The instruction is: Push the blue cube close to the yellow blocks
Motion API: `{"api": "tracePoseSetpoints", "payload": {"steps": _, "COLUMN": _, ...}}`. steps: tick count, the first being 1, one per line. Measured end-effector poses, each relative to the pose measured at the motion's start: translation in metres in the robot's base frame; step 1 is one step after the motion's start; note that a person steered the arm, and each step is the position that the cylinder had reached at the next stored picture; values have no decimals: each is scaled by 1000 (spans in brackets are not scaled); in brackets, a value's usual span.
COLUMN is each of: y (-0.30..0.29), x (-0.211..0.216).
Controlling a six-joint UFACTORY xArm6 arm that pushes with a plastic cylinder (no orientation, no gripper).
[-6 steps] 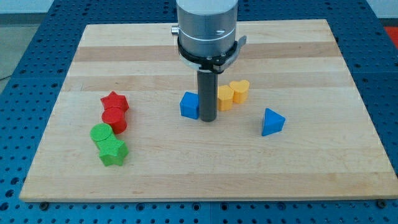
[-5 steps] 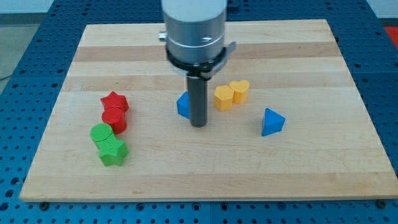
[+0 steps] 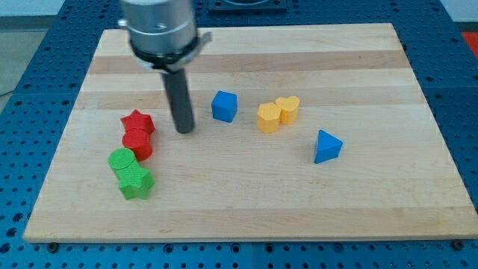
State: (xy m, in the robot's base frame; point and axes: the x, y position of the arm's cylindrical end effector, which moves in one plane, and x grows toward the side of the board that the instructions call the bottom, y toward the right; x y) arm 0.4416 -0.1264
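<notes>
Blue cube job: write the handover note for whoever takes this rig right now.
My tip is down on the board, on the view's left of the blue cube with a gap between, and right of the red star.
The yellow blocks sit touching each other, on the view's right of the cube.
Done: nothing visible; a gap separates the cube from the yellow pair.
Left: push the cube rightward until it sits close to them.

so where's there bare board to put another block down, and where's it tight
Free: the whole strip along the view's bottom below the green star and blue pyramid, the top right corner above the yellow blocks, and the middle below the blue cube. Tight: the left cluster, where my tip stands just right of the red star.
</notes>
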Motion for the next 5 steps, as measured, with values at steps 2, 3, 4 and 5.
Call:
{"api": "tracePoseSetpoints", "payload": {"steps": 2, "y": -19, "x": -61}}
{"api": "tracePoseSetpoints", "payload": {"steps": 3, "y": 10, "x": -56}}
{"api": "tracePoseSetpoints", "payload": {"steps": 4, "y": 30, "x": -37}}
{"api": "tracePoseSetpoints", "payload": {"steps": 5, "y": 44, "x": -31}}
